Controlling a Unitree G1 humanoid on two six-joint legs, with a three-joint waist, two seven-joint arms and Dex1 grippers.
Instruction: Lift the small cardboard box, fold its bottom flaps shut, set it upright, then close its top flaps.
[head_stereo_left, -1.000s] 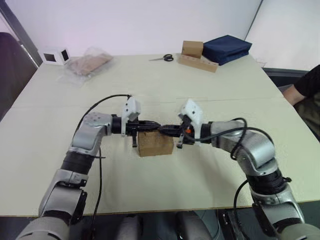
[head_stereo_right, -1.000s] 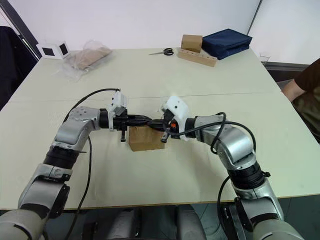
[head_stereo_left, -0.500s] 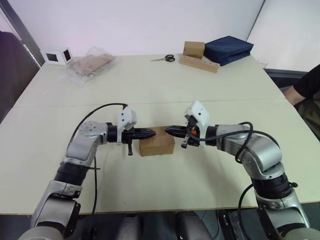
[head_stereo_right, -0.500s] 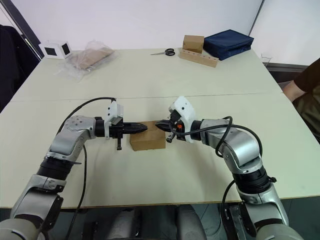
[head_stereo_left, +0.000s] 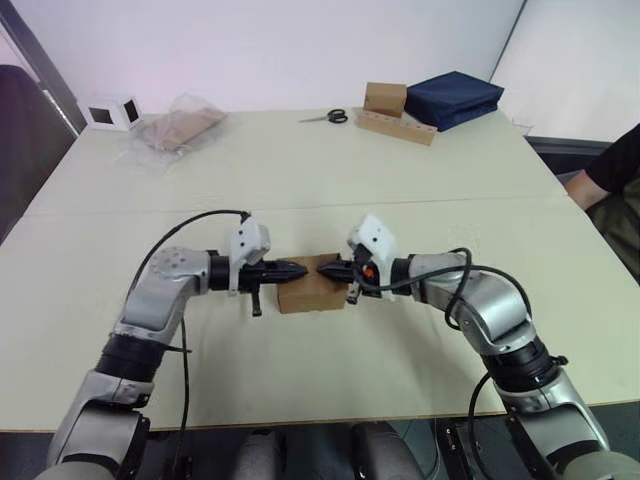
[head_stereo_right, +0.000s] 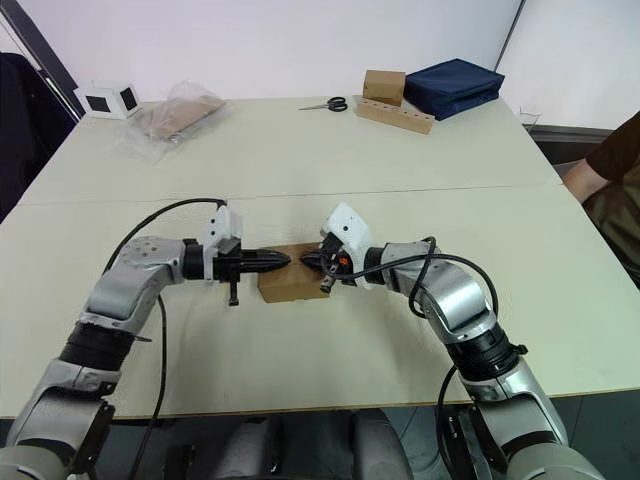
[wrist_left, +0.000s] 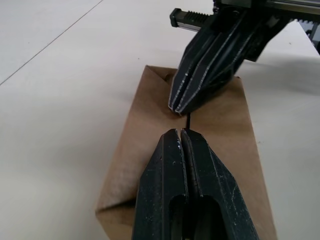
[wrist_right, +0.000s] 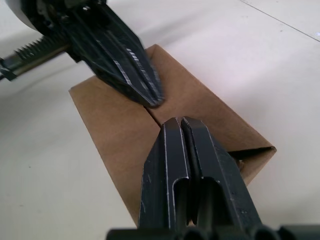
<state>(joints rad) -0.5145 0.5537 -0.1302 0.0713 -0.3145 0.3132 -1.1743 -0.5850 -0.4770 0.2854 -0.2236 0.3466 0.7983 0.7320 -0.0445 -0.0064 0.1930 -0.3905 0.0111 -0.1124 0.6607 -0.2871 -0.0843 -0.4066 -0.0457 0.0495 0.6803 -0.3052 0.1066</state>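
On the tabletop (head_stereo_left: 420, 160) the small cardboard box (head_stereo_left: 312, 292) stands near the front middle, its top flaps folded flat. I judge I am at the last step: my left claw (head_stereo_left: 300, 269) and right claw (head_stereo_left: 325, 270), both clenched and empty, meet over the seam. Next I should press the flaps down evenly. I can read no label or writing on it.

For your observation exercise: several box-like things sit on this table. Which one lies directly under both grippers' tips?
The plain brown cardboard box at the table's middle; the others stand along the far edge.
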